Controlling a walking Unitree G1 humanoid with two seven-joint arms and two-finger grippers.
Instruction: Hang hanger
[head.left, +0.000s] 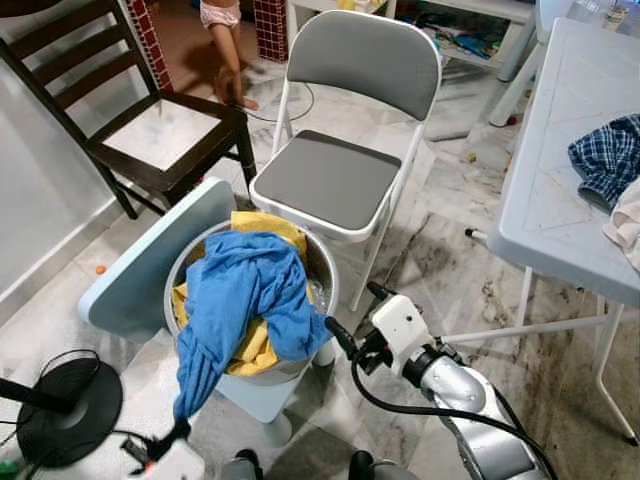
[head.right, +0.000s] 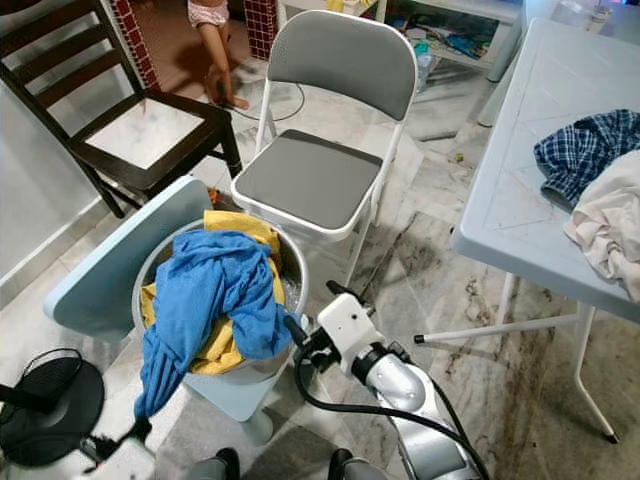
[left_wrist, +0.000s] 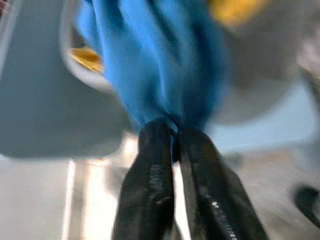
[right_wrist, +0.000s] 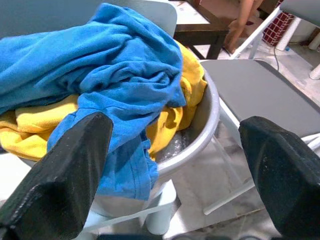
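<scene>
3 chairs (head.left: 330, 180), 1 basin (head.left: 325, 275), 1 table (head.left: 560, 190), 1 fan (head.left: 65, 410)

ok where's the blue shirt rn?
Blue shirt is draped over the metal basin, on a yellow cloth, before the grey folding chair; left gripper pinches its hanging end.

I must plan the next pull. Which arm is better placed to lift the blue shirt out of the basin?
Left: its gripper already pinches the blue cotton shirt. The right gripper hovers open beside the round metal basin.
</scene>
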